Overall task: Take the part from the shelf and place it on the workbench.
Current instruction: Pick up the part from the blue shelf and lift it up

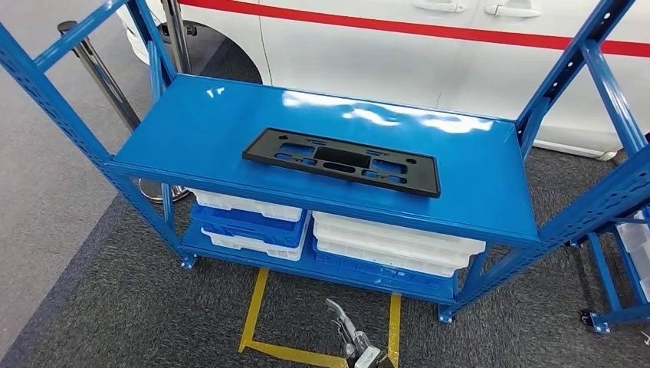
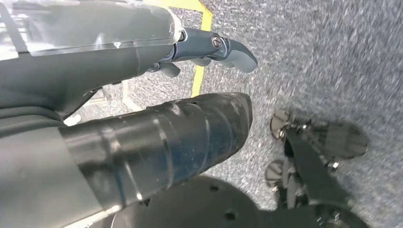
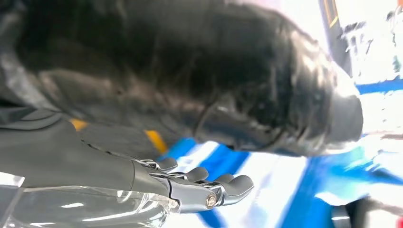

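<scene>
Both hands low and empty.
Left hand [image 2: 157, 118] hangs with fingers [image 2: 223, 47] loosely extended; right hand [image 3: 190, 118] likewise, fingers [image 3: 228, 185] apart, gripping nothing.

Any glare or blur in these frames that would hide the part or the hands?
Head view: sharp; white glare patches on the blue shelf top behind the black part, which stays clear. Left wrist view: left hand sharp, floor slightly smeared. Right wrist view: right hand readable, background blown out and blurred.
</scene>
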Robot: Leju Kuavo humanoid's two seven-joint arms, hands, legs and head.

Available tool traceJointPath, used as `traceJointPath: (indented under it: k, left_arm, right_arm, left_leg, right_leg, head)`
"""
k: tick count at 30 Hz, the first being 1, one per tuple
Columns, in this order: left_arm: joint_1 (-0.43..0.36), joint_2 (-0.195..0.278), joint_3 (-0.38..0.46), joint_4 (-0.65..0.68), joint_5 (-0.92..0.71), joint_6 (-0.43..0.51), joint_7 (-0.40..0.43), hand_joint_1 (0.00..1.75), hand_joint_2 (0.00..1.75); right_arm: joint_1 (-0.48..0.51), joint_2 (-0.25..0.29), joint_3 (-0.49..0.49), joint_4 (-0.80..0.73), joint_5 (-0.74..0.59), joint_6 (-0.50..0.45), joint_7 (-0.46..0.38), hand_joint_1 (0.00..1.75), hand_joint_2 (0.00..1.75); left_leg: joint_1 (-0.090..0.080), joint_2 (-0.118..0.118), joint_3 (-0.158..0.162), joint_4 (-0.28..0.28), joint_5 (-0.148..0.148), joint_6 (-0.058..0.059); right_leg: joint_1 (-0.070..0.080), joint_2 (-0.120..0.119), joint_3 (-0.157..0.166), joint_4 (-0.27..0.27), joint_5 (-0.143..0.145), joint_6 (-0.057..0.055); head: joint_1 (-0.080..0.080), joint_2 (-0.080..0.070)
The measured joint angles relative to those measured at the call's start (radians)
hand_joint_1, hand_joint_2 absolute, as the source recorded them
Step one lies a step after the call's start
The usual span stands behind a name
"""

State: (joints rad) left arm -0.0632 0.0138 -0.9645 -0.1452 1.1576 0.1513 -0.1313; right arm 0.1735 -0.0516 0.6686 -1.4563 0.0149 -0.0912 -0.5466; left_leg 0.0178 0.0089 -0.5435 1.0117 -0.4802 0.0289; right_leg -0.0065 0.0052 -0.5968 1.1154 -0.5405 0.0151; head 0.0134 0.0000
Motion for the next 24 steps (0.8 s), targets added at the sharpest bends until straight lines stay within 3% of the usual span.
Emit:
traceJointPath:
  k: [2,3,4,5,7,9,12,14,17,19,20,21,23,24]
  left_arm:
    - [-0.002,0.002,-0.009,0.001,0.005,-0.002,0.002,0.0,0.0]
    - [-0.002,0.002,-0.012,0.001,0.008,-0.003,0.003,0.0,0.0]
    - [-0.003,0.003,-0.014,0.001,0.011,-0.005,0.004,0.0,0.0]
    - [-0.003,0.003,-0.016,0.002,0.014,-0.007,0.005,0.0,0.0]
    - [-0.003,0.003,-0.02,0.002,0.017,-0.011,0.006,0.0,0.0]
    - [-0.005,0.003,-0.025,0.002,0.015,-0.011,0.006,0.0,0.0]
    - [-0.007,0.002,-0.035,0.002,0.012,-0.007,0.006,0.0,0.0]
    - [-0.009,0.001,-0.039,0.002,0.011,-0.002,0.007,0.0,0.0]
    - [-0.01,-0.001,-0.043,0.002,0.011,0.002,0.007,0.0,0.0]
    - [-0.01,-0.002,-0.045,0.002,0.012,0.003,0.007,0.0,0.0]
    - [-0.01,-0.002,-0.046,0.002,0.013,0.004,0.007,0.0,0.0]
    - [-0.01,-0.002,-0.048,0.002,0.013,0.004,0.007,0.0,0.0]
    - [-0.011,-0.002,-0.053,0.003,0.014,0.004,0.007,0.0,0.0]
    - [-0.011,-0.002,-0.056,0.003,0.015,0.004,0.007,0.0,0.0]
  right_arm:
    - [-0.013,-0.023,0.039,-0.036,0.027,-0.016,0.002,0.0,0.0]
    - [-0.018,-0.035,0.054,-0.048,0.04,-0.023,0.004,0.0,0.0]
    - [-0.022,-0.045,0.066,-0.056,0.052,-0.029,0.007,0.0,0.0]
    - [-0.024,-0.054,0.076,-0.064,0.062,-0.034,0.01,0.0,0.0]
    - [-0.028,-0.068,0.092,-0.075,0.075,-0.039,0.014,0.0,0.0]
    - [-0.029,-0.079,0.102,-0.083,0.082,-0.041,0.015,0.0,0.0]
    - [-0.025,-0.095,0.116,-0.099,0.092,-0.056,0.009,0.0,0.0]
    - [-0.019,-0.107,0.122,-0.111,0.094,-0.068,0.003,0.0,0.0]
    - [-0.015,-0.121,0.127,-0.13,0.094,-0.074,0.001,0.0,0.0]
    - [-0.018,-0.126,0.129,-0.142,0.092,-0.082,-0.001,0.0,0.0]
    - [-0.02,-0.128,0.131,-0.151,0.091,-0.087,-0.002,0.0,0.0]
    - [-0.024,-0.128,0.133,-0.16,0.091,-0.091,-0.005,0.0,0.0]
    - [-0.027,-0.13,0.137,-0.174,0.093,-0.101,-0.01,0.0,0.0]
    - [-0.028,-0.131,0.139,-0.178,0.096,-0.105,-0.013,0.0,0.0]
  left_leg:
    - [-0.002,0.002,0.0,0.0,0.0,0.005]
    - [-0.003,0.002,0.0,0.001,0.0,0.006]
    - [-0.004,0.001,0.0,0.002,-0.002,0.006]
    - [-0.004,0.001,0.001,0.004,-0.003,0.006]
    - [-0.004,-0.001,0.005,0.007,-0.008,0.002]
    - [-0.008,-0.002,0.006,0.012,-0.012,-0.006]
    - [-0.011,-0.002,0.004,0.011,-0.014,-0.02]
    - [-0.008,-0.002,-0.004,0.034,-0.034,-0.031]
    - [-0.004,-0.003,-0.074,0.19,-0.121,-0.042]
    - [-0.001,-0.002,-0.116,0.276,-0.144,-0.046]
    - [0.0,-0.002,-0.114,0.271,-0.127,-0.047]
    - [0.001,-0.002,-0.094,0.227,-0.093,-0.047]
    - [0.001,-0.003,-0.033,0.093,-0.031,-0.044]
    - [-0.001,-0.004,-0.012,0.045,-0.015,-0.04]
  right_leg:
    - [-0.002,-0.001,-0.06,0.128,-0.062,0.005]
    - [-0.003,-0.001,-0.085,0.18,-0.076,0.007]
    - [-0.004,-0.001,-0.094,0.198,-0.071,0.007]
    - [-0.005,-0.001,-0.086,0.178,-0.047,0.007]
    - [-0.006,-0.003,-0.027,0.052,0.023,0.002]
    - [-0.002,-0.004,0.019,-0.052,0.057,-0.005]
    - [0.0,-0.002,0.024,-0.074,0.058,-0.015]
    - [-0.004,-0.002,0.027,-0.081,0.062,-0.027]
    - [-0.007,-0.005,0.028,-0.086,0.064,-0.038]
    - [-0.006,-0.005,0.027,-0.085,0.063,-0.038]
    - [-0.006,-0.003,0.028,-0.084,0.063,-0.038]
    - [-0.007,-0.001,0.03,-0.083,0.062,-0.037]
    - [-0.006,0.001,0.033,-0.081,0.059,-0.03]
    - [-0.005,0.001,0.032,-0.079,0.059,-0.025]
  head:
    - [0.0,0.0]
    - [0.0,0.0]
    - [0.0,0.0]
    - [0.0,0.0]
    - [0.0,0.0]
    - [0.0,0.0]
    - [0.0,0.0]
    - [0.0,0.0]
    - [0.0,0.0]
    - [0.0,0.0]
    - [0.0,0.0]
    - [0.0,0.0]
    - [0.0,0.0]
    - [0.0,0.0]
